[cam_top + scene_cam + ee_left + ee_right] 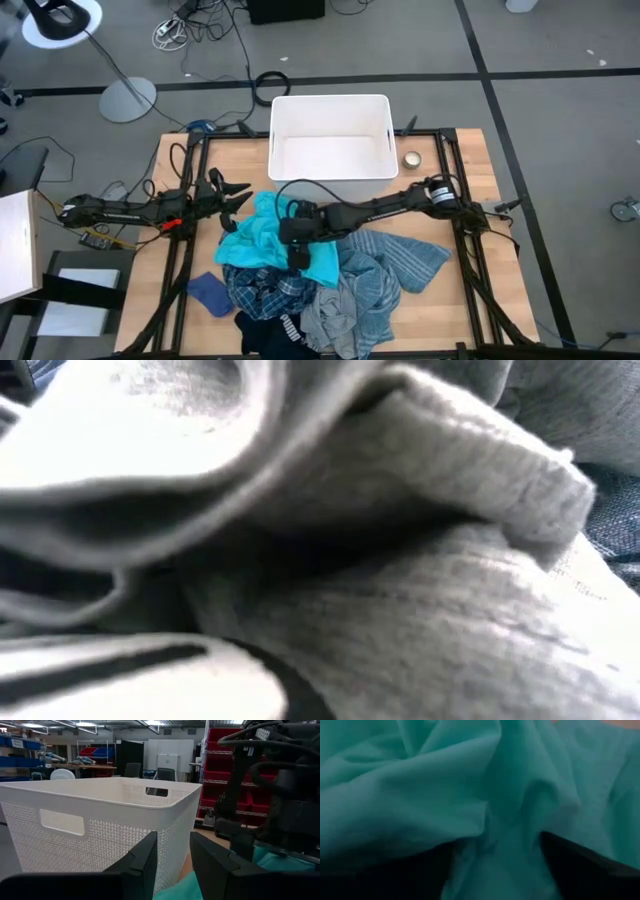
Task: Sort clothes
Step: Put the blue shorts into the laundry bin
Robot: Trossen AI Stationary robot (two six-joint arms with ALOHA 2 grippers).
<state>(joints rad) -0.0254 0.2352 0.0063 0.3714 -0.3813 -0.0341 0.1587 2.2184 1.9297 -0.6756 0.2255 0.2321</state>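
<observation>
The right gripper point(298, 252) is buried in the turquoise top point(262, 240), fingers spread with fabric bunched between them — just in front of the white bin point(330, 148). The left gripper point(236, 195), narrowly open and holding nothing, hovers beside the bin's left front corner over the wooden table point(465, 280). Grey fabric point(400, 610) blocks the low view.

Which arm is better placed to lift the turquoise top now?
Right. The right claw is down on the turquoise top, fabric between its fingers. The left claw waits open beside the pile.
</observation>
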